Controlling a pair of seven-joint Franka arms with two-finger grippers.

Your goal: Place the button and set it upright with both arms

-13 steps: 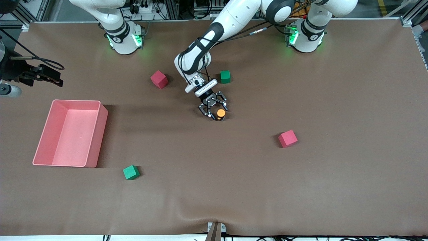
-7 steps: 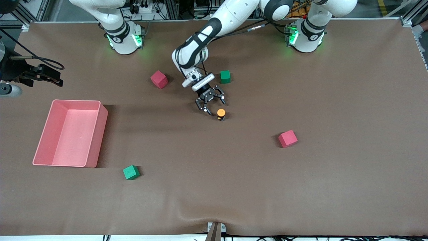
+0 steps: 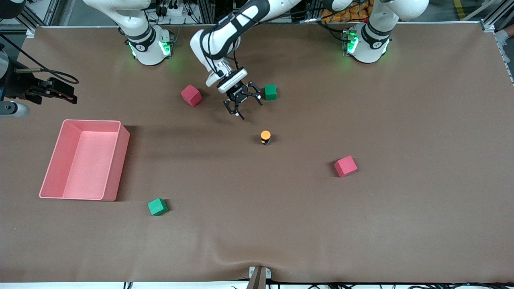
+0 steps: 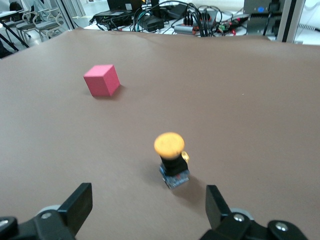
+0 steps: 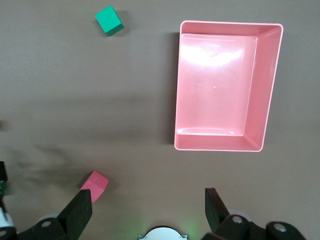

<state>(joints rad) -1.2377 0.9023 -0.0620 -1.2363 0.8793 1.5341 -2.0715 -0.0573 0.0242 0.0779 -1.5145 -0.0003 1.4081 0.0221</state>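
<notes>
A: Where was the button (image 3: 265,137)?

B: Upright on the brown table (image 3: 401,224), orange cap up and black body down, near the middle, with nothing touching it. The left wrist view showed it standing free too.

A: And the left gripper (image 3: 242,101)?

B: Up in the air, over the table between a red cube (image 3: 191,95) and a green cube (image 3: 270,92), fingers spread and empty. It hung apart from the button.

A: The right gripper?

B: It waited at the right arm's end of the table, its black fingers (image 5: 80,212) parted and holding nothing. Its wrist camera looked down on the pink bin (image 3: 85,159).

A: What else lay around?

B: Another red cube (image 3: 345,166) sat nearer the front camera than the button, toward the left arm's end. A second green cube (image 3: 157,206) lay nearer still, just beside the bin's corner.
</notes>
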